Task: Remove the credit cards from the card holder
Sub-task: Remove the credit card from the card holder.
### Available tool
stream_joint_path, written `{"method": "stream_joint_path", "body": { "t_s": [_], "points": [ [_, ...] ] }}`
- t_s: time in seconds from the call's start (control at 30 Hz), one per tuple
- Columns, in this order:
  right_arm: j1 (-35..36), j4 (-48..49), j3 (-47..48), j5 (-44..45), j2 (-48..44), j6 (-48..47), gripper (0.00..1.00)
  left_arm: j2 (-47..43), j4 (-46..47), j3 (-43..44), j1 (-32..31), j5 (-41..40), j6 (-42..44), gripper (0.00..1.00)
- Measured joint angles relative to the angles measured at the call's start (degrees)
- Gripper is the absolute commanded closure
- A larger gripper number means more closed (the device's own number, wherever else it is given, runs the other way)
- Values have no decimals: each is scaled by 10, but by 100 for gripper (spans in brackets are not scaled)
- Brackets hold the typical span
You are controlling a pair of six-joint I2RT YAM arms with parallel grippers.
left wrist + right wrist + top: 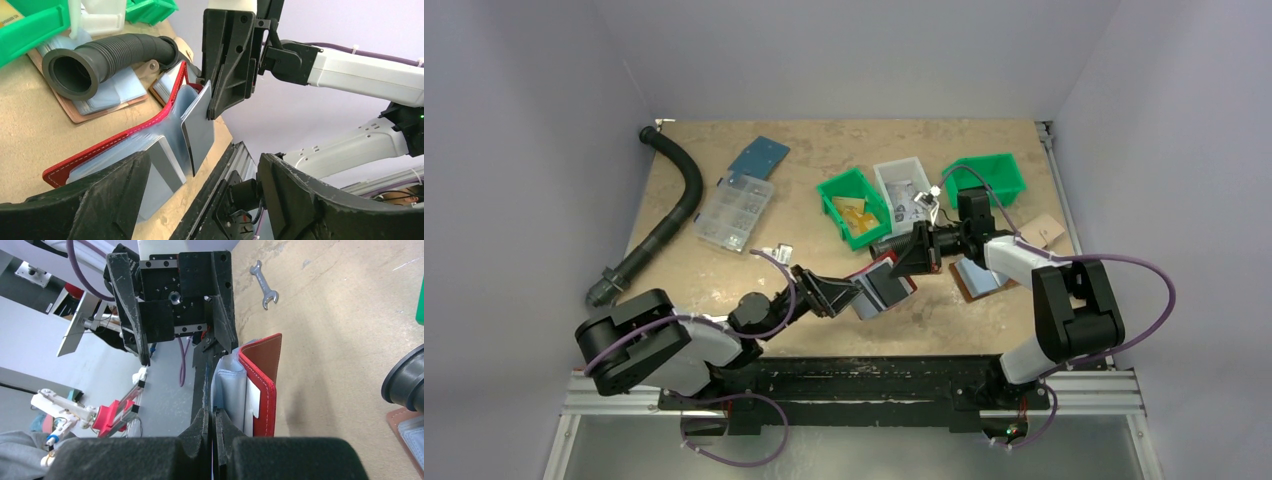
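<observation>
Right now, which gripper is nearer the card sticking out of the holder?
Right. The right gripper is shut on the card holder at its clear sleeves; the left gripper stands open astride the card holder.

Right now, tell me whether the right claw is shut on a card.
No, the right claw pinches the card holder's clear sleeves.

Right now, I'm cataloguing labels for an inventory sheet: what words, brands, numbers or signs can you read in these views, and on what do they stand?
No text can be read in any view.
On the yellow label of the green bin: dark print, too blurred to read.
On the printed sheets in the white bin: too small to read.
On the card holder pinched by the right tool: no print visible.
</observation>
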Motion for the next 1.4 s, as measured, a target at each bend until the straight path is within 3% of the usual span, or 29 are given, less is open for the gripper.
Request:
{"method": "stream_joint_path", "body": {
  "t_s": [0.27,0.53,0.8,1.1,1.4],
  "points": [
    [-2,24,-6,-5,0,21,100,89,49,17,0,41,-7,36],
    [-3,43,-10,-9,0,38,100,195,55,42,0,72,-41,40],
    [-5,51,-10,-12,0,47,100,177,55,51,0,77,-46,43],
    [-5,52,-10,-12,0,51,100,95,59,53,0,75,-37,42],
    [-5,53,-10,-12,0,55,100,108,58,78,0,72,-36,43]
  ]
}}
